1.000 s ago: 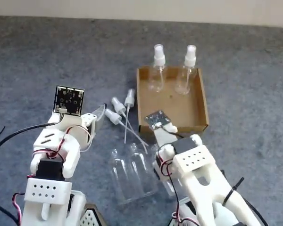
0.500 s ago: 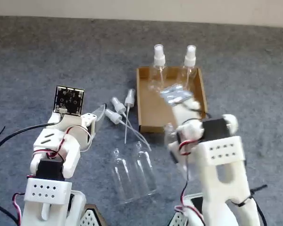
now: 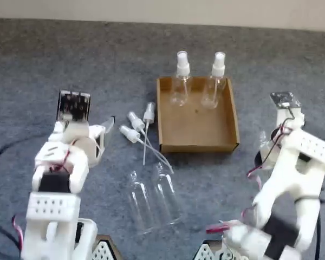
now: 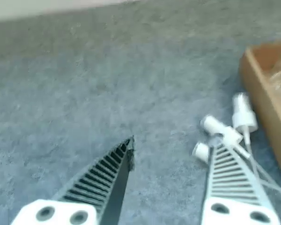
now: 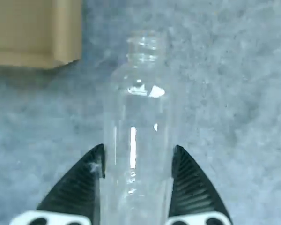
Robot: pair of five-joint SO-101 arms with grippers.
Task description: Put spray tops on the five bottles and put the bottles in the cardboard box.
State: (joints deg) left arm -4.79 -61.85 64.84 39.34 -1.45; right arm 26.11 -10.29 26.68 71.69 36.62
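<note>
Right claw (image 5: 137,158) clamps a clear bottle (image 5: 141,93) beside the cardboard box (image 5: 33,33) — left claw (image 4: 173,144) gapes wide by loose spray tops (image 4: 225,133).

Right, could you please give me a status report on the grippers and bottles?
Left gripper open near loose spray tops. Right gripper shut on capless bottle, beside box. Two capped bottles in box, two uncapped bottles on carpet.

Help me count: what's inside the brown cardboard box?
Two clear plastic bottles with white spray tops stand in the cardboard box, far end; remaining floor looks bare, nothing covering it.
</note>
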